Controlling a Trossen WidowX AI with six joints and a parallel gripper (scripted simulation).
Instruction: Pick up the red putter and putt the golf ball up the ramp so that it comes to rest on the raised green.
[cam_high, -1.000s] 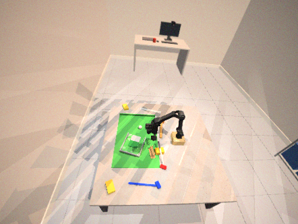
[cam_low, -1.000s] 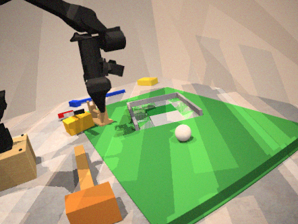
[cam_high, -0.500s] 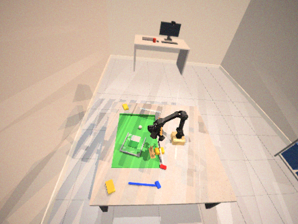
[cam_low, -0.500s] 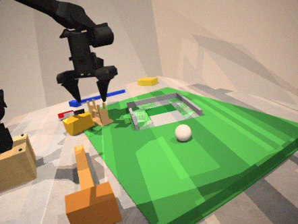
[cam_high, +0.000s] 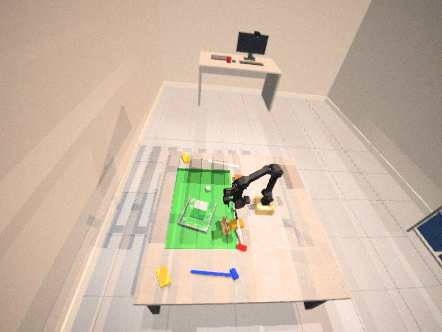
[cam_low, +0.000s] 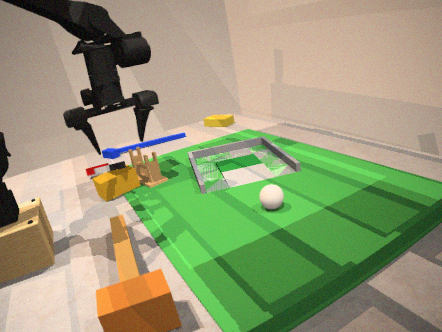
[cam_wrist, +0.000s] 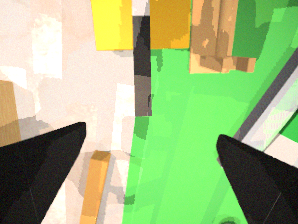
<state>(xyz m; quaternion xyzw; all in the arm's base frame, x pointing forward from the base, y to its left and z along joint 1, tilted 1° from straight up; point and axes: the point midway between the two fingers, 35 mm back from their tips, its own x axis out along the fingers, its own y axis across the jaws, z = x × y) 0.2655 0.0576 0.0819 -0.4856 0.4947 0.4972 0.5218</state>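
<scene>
The red putter's head (cam_high: 242, 247) (cam_low: 97, 170) lies beyond the yellow block. Its black grip (cam_low: 117, 165) (cam_wrist: 142, 65) crosses that block, and the grip's end sticks out towards my side in the wrist view. My gripper (cam_low: 120, 145) (cam_wrist: 153, 134) is wide open and empty above the mat's edge. In the wrist view the grip's end is ahead of the fingertips, roughly midway between them. The white golf ball (cam_high: 208, 188) (cam_low: 271, 197) rests on the green mat (cam_high: 175, 240) (cam_low: 300, 260). The white ramp (cam_high: 201, 205) (cam_low: 250, 175) leads to the raised green (cam_high: 198, 214) (cam_low: 239, 162), walled in grey.
The yellow block (cam_high: 235, 224) (cam_low: 115, 184) (cam_wrist: 112, 25) stands beside a wooden rack (cam_high: 226, 226) (cam_low: 150, 172) (cam_wrist: 212, 30). An orange mallet-like object (cam_low: 137, 300) (cam_wrist: 95, 185) lies near my base (cam_high: 264, 205). A blue putter (cam_high: 212, 273) (cam_low: 150, 143) and another yellow block (cam_high: 163, 276) (cam_low: 218, 120) lie farther off.
</scene>
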